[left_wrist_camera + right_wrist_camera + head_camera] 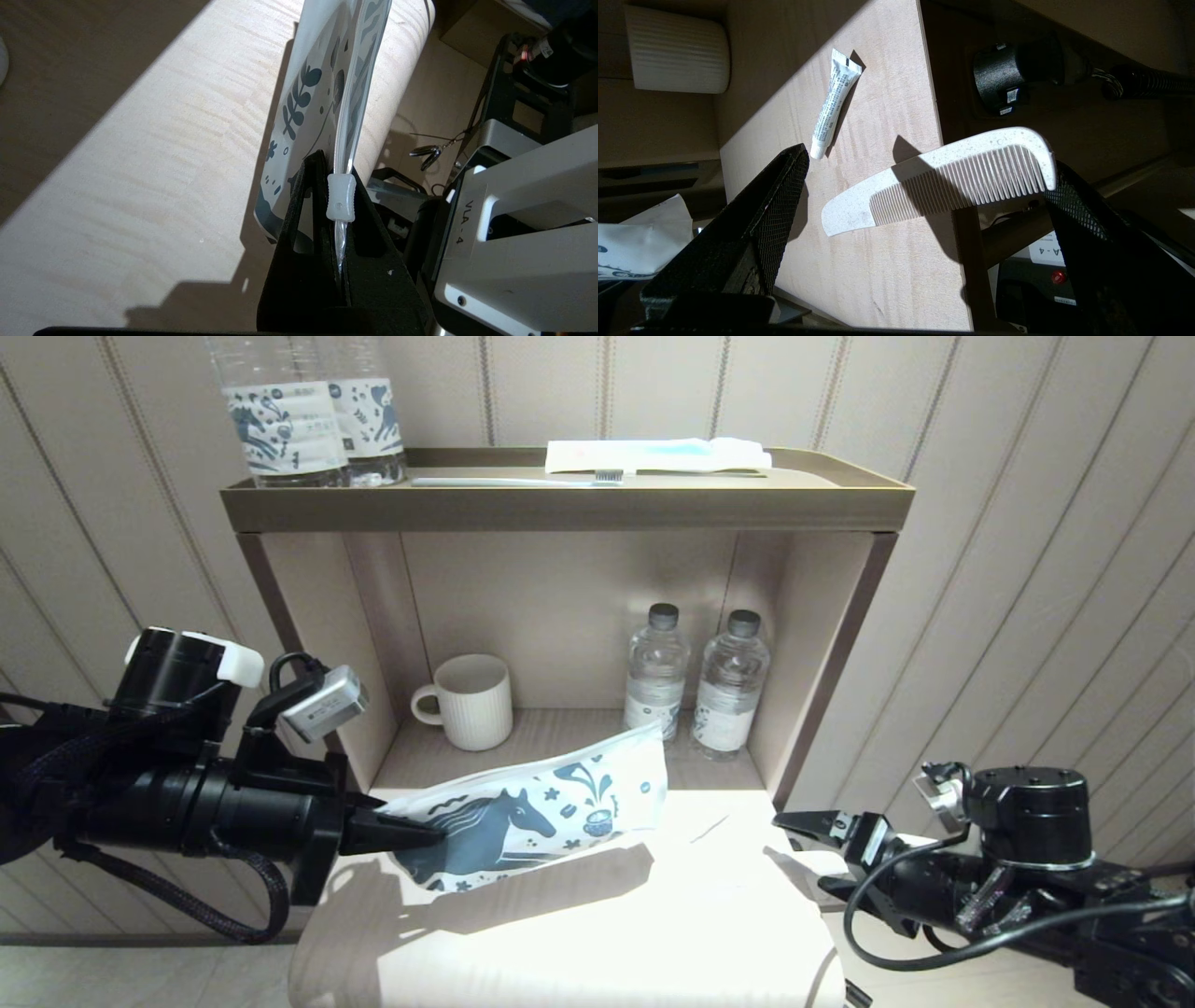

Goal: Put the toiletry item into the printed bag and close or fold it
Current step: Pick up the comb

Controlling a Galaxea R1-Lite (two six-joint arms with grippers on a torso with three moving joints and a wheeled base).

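Label "VLA-4" (468, 223) legible on robot body. Left gripper (411, 831) reaches in level from left, pinching slider edge of printed bag (541, 817), bag held lifted above light wood table (579, 933). Right gripper (808, 823) at table's right edge, jaws spread wide. White comb (943, 182) on table, overhanging its edge, between jaws. Small tube (833, 105) near comb. Mug (471, 702), two bottles (695, 681) in shelf niche behind; toothbrush (518, 481) on top.

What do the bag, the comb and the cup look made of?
Bag: soft, semi-gloss plastic film, likely; it sags from the shut left gripper, and a clear slider rides its seam. Comb: rigid, matte, off-white with fine specks, probably plastic or a fibre composite. Cup: matte white, ribbed, probably ceramic.
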